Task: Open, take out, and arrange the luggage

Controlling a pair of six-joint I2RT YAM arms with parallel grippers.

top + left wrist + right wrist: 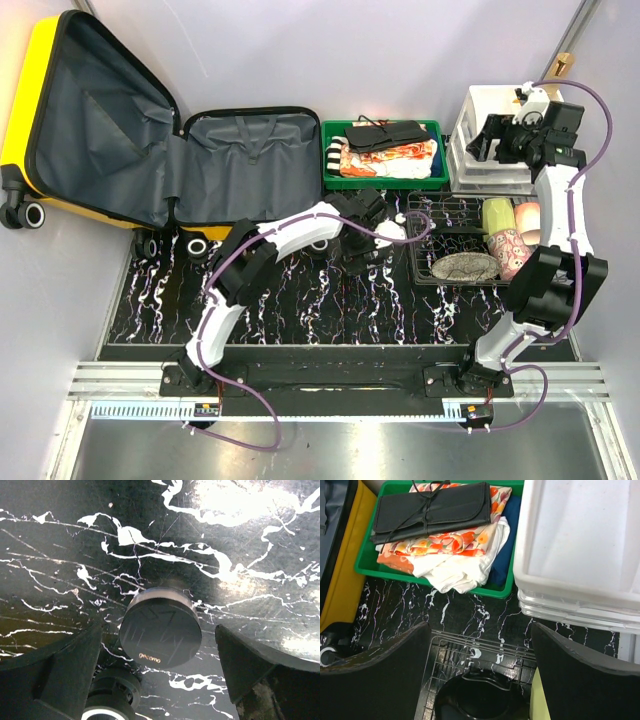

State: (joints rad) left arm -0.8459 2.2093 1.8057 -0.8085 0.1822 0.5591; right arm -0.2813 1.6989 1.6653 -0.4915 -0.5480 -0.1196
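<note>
Yellow hard-shell luggage (22, 110): open, far-left corner of surface (330, 310). One half tilted back vs. wall, other half flat beside it, dk grey lining showing on both. Blk/wht wheels (35, 213) at near-left edge.

Green plastic tray (331, 160): just beside flat half, on its right. Holds blk fabric pouch (385, 133) atop folded floral cloth (395, 155), w/ white cloth (455, 572) underneath.

White plastic bins (480, 100): stacked, far-right corner, next to tray.

Wire rack (440, 215): near side of bins. Holds grey oval pouch (467, 265), pale green item (497, 213), pink patterned items (512, 250), dark elongated item (480, 700).

Centre of surface, low, near side of tray: left gripper (157, 627). Fingers spread, one each side of round blk compact (160, 632) marked "gecomo". Compact flat on blk marble-look surface, gap visible on both sides, not pinched.

Raised near front edge of bins, over rack: right gripper (480, 627). Fingers spread, nothing btwn them.
</note>
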